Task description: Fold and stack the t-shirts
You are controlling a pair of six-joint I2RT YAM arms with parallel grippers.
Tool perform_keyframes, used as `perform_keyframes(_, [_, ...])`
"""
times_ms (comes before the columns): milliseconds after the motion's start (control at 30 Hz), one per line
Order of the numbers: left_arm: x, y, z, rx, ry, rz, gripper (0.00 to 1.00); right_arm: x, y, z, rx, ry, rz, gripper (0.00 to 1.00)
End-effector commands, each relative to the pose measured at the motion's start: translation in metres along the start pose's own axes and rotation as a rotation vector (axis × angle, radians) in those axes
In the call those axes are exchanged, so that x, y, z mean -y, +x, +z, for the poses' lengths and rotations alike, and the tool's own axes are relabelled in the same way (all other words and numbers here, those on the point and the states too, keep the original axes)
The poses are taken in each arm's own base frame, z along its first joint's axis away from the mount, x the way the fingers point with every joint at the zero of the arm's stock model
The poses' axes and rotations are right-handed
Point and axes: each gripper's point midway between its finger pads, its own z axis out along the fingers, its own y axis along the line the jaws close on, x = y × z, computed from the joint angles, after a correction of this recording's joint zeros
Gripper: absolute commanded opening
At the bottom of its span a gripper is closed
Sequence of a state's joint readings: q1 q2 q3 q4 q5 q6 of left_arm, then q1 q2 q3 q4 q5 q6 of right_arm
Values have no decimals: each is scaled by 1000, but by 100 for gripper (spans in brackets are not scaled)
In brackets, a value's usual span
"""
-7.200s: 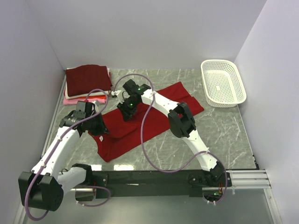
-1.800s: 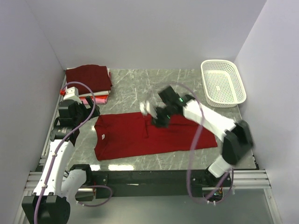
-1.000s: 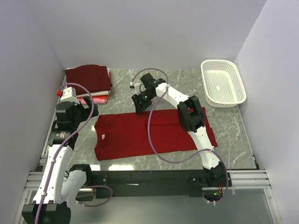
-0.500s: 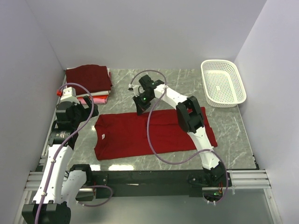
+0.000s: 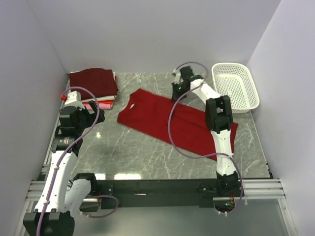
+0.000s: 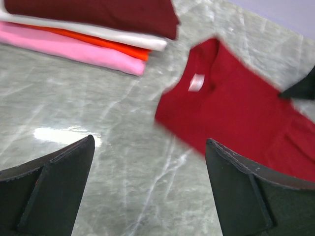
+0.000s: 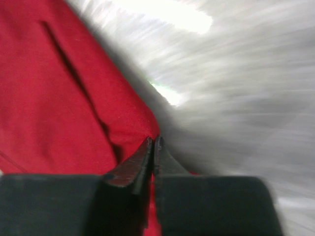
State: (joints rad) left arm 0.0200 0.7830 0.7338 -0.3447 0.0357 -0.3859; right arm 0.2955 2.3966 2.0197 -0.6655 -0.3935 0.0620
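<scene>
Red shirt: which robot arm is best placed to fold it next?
Probably right. The right gripper is pinched shut on the red shirt; the left gripper hangs open beside the stack, touching nothing.

Bright, even overhead light with soft shadows. White glare sits on the tabletop (image 6: 113, 162) in my left wrist view; motion blur smears the red t-shirt (image 7: 54, 98) in my right.
</scene>
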Motion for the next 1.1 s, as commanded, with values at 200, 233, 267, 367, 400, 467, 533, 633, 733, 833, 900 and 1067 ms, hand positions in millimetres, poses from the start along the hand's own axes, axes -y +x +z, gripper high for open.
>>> perform_keyframes(200, [73,37,35,-264,358,-242,85,34,-124,-69,356,180,-153,47])
perform_keyframes(233, [81,46,47,-310,358,-259,85,20,-131,-96,391,169,-236,50])
perform_keyframes(267, [100,53,50,-336,392,-244,83,14,-131,-105,406,160,-273,50])
perform_keyframes(367, [130,78,84,-431,340,-265,74,-9,-86,-125,334,68,-410,52])
perform_keyframes(400, [132,84,96,-442,300,-274,69,-27,-86,-159,386,56,-455,52])
perform_keyframes(467, [142,102,127,-506,227,-307,63,-46,-72,-178,409,11,-534,52])
perform_keyframes(533, [139,116,157,-529,121,-305,63,-59,-45,-201,435,-8,-562,52])
perform_keyframes(633, [135,130,183,-536,6,-304,63,-69,-12,-220,431,-32,-561,52])
perform_keyframes(733, [131,142,195,-560,-81,-306,43,-76,12,-230,424,-57,-554,52])
perform_keyframes(833, [130,155,202,-592,-111,-314,42,-81,29,-235,423,-79,-555,52])
perform_keyframes(900, [127,163,206,-603,-124,-317,42,-81,37,-235,419,-86,-549,52])
perform_keyframes(1067, [108,168,216,-572,-214,-267,29,-85,45,-239,414,-104,-557,52])
